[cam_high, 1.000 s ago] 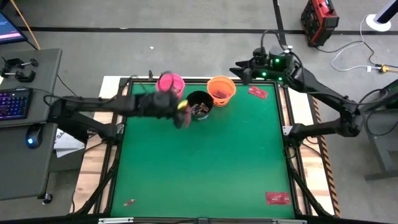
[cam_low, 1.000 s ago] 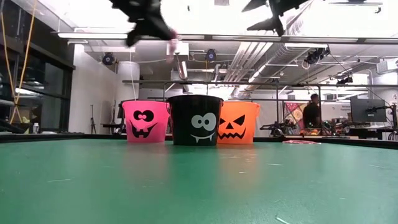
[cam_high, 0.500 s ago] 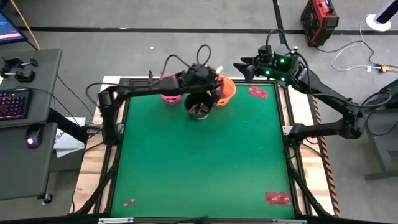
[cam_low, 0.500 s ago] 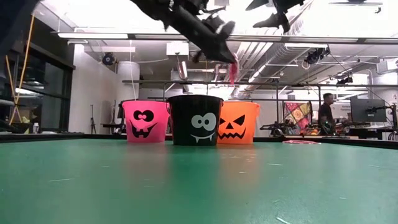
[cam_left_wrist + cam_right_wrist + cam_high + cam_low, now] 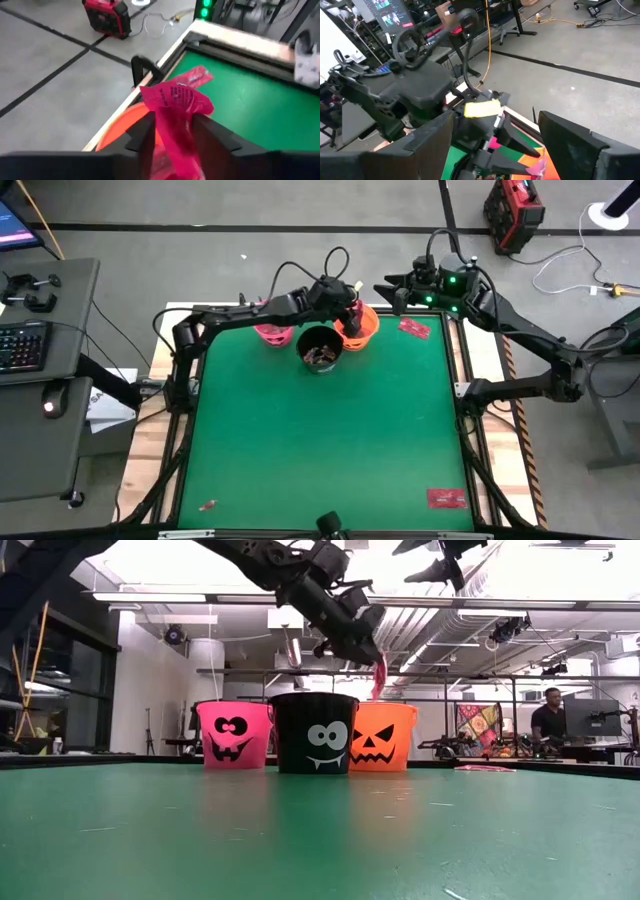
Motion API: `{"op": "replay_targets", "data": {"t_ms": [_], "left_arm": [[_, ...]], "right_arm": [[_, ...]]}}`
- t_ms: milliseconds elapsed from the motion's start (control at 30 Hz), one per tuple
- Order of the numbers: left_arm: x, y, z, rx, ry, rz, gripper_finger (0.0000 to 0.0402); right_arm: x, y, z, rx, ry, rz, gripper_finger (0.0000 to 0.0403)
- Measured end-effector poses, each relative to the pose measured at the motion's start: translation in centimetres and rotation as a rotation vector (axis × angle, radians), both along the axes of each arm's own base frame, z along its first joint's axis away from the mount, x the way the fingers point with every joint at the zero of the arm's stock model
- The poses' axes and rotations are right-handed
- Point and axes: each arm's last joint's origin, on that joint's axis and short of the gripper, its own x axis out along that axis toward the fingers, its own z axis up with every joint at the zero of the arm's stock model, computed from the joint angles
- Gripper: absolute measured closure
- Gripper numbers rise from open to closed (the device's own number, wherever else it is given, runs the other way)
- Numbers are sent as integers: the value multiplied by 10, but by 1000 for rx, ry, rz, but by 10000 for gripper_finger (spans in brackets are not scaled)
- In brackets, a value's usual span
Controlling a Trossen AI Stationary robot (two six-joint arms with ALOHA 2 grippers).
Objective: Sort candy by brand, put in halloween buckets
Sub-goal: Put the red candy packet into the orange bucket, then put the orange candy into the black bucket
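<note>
Three halloween buckets stand in a row near the table's far edge: pink [image 5: 270,332], black [image 5: 320,350] with candy inside, and orange [image 5: 366,326]. My left gripper [image 5: 352,308] hangs over the orange bucket [image 5: 383,737], opening to let go of a red candy packet [image 5: 379,676]. My right gripper [image 5: 393,288] waits open above the table's far right corner, holding nothing. More red packets lie flat on the green mat at the far right [image 5: 415,328] and the near right [image 5: 447,498]. A small piece [image 5: 208,505] lies near left. My left gripper is releasing the red packet between its two fingers [image 5: 144,134], one on each flat side. The packet's crinkled end [image 5: 175,97] sticks out past the fingertips. The fingers slant downward toward the table's right. The packet hangs clear, just above the orange bucket's rim [image 5: 117,125].
The table has a raised wooden and black frame [image 5: 465,390] around the green mat. A keyboard and mouse sit on a desk [image 5: 40,350] left of the table. A person [image 5: 548,720] sits in the room beyond. The mat's middle holds no objects.
My left gripper has swung from beside the black bucket toward the table's right and far edge. It has rolled at the wrist and now hangs over the orange bucket. The red packet has travelled with it, dangling below the fingertips.
</note>
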Motion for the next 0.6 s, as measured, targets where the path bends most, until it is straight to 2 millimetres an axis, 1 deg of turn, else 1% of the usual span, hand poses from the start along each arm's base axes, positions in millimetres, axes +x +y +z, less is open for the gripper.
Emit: {"op": "replay_targets", "data": {"t_ms": [133, 233, 300, 400, 467, 533, 600], "left_arm": [[-5, -3, 11, -27, -18, 11, 235], [-14, -7, 16, -49, 31, 3, 204], [-18, -9, 19, -47, 62, -6, 189], [-32, -15, 27, -91, 135, -27, 175], [-46, -23, 33, -170, 200, -57, 172], [-61, -37, 40, -272, 266, -95, 172], [-75, -60, 45, -346, 330, -129, 172]], "right_arm": [[0, 0, 0, 1, 4, 0, 116], [0, 0, 0, -1, 4, 0, 116], [0, -1, 0, -13, 11, 1, 116], [-1, -1, 0, -23, 17, 0, 116], [-1, -1, 0, -23, 18, -5, 116], [-1, -1, -1, -23, 22, -5, 116], [-1, -1, -2, -33, 37, -1, 116]]}}
